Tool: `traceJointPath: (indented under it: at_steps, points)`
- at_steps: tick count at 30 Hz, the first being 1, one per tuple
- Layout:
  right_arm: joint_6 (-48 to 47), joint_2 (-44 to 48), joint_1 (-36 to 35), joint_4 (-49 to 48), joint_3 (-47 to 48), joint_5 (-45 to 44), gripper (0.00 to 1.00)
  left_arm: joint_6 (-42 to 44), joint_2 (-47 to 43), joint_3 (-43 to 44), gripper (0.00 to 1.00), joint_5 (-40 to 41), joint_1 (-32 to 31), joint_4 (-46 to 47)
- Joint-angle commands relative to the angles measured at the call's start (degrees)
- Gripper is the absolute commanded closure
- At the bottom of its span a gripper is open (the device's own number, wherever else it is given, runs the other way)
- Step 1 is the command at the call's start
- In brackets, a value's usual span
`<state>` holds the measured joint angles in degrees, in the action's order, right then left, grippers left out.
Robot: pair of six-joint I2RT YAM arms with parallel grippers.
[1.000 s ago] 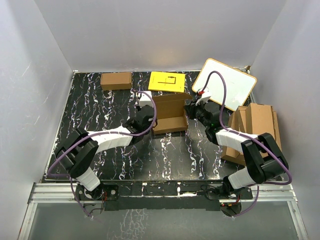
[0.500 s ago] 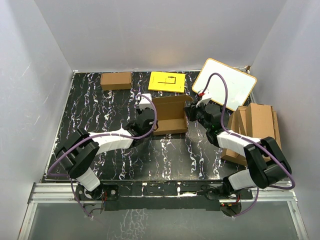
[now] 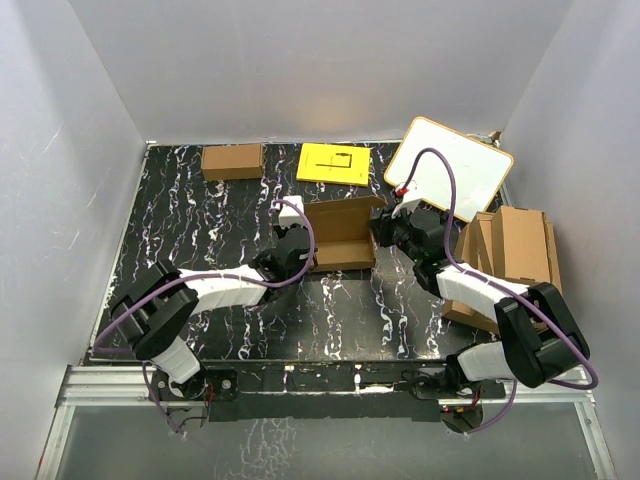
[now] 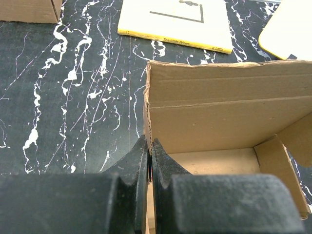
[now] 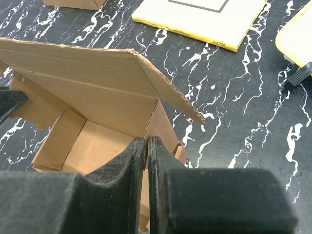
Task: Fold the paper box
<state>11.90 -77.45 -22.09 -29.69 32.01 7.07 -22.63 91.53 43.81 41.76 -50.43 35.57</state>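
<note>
Black marbled tabletop [image 3: 190,230], paper box [image 3: 342,238] sits mid-table just in front of the yellow sheet [image 3: 334,163], back flap up; left gripper [image 4: 149,148] pinches its left wall, right gripper [image 5: 146,144] pinches the right wall, jaws nearly together

Left wrist view: the left gripper [image 4: 150,145] is hiding the paper box's [image 4: 219,112] near-left wall; the yellow sheet [image 4: 175,22] is running off the top edge, its lettering small but readable.

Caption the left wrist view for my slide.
Left gripper clamps the left wall of the half-folded paper box; a yellow book lies beyond.
</note>
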Motion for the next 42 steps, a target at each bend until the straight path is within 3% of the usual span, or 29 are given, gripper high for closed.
traceJointPath:
  at_steps: [1,42]
  points:
    - [0.32,2.42,-2.09,-0.56,-0.26,4.75,0.87,-1.49,-1.96,-1.34,1.0,-3.81,-2.24,0.41]
    - [-9.02,9.0,-2.09,18.23,-1.05,2.64,0.87,-2.61,-3.0,-3.17,0.97,-2.99,-5.34,-2.33]
